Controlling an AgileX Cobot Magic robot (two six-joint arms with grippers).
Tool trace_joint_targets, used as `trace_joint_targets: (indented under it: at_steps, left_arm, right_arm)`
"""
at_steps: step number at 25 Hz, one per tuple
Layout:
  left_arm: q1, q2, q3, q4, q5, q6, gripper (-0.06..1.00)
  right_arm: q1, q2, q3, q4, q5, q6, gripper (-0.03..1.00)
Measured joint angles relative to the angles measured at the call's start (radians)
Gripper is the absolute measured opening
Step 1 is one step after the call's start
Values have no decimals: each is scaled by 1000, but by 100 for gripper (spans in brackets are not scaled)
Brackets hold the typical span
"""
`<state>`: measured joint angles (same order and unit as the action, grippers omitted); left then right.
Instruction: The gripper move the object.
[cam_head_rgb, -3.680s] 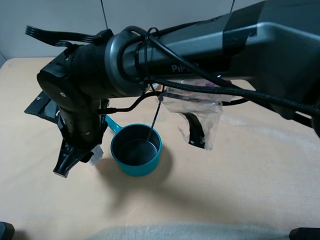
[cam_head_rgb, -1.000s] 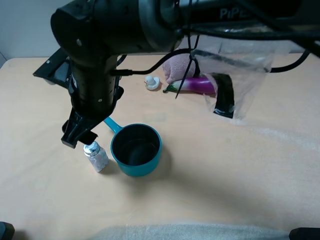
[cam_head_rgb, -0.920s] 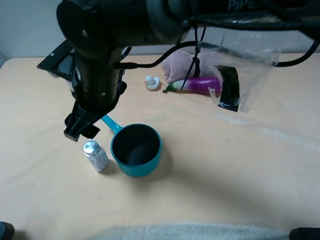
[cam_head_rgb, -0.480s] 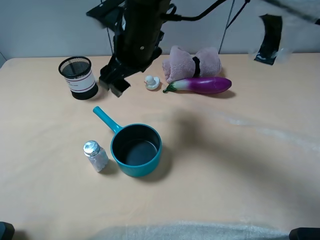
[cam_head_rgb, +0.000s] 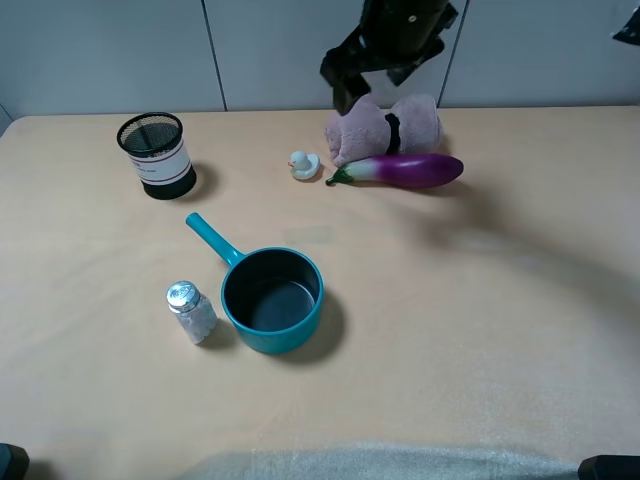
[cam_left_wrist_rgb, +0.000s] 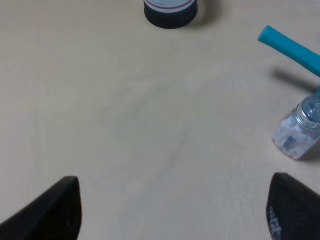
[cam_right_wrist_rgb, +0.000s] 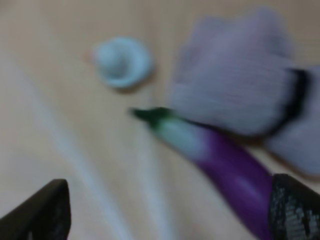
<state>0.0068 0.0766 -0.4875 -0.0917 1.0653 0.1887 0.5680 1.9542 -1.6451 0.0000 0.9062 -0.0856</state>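
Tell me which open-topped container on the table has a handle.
The teal pot with the dark inside: a straight teal handle juts from its rim. The black mesh cup with the white label has none.

Even soft overhead light, faint shadows, right wrist view heavily blurred, others sharp

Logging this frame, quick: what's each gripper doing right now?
Left gripper: open, holding nothing.
Right gripper: open, holding nothing.
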Motion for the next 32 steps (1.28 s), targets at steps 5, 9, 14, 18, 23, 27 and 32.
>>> trace_joint_targets:
  at_steps: [5,9,14,18,23,27,32]
  left_arm:
    - [0,0,0,0,0,0,75]
    - [0,0,0,0,0,0,75]
    - [0,0,0,0,0,0,75]
    - [0,0,0,0,0,0,75]
    - [0,0,0,0,0,0,75]
    - [0,0,0,0,0,0,75]
    - [0,0,0,0,0,0,75]
  right_arm:
    - [-161,-35,0,0,16,34,60]
    - [-288,-66,0,0,74,45,60]
    - [-418,-113,0,-8,159,47,60]
    - [-505,-183,22,-10,194,47,59]
    - [-604,-328,184,-29,175,47,59]
    - [-671,-481,362,-44,144,47,59]
    - [-724,-732,603,-49,62,47,59]
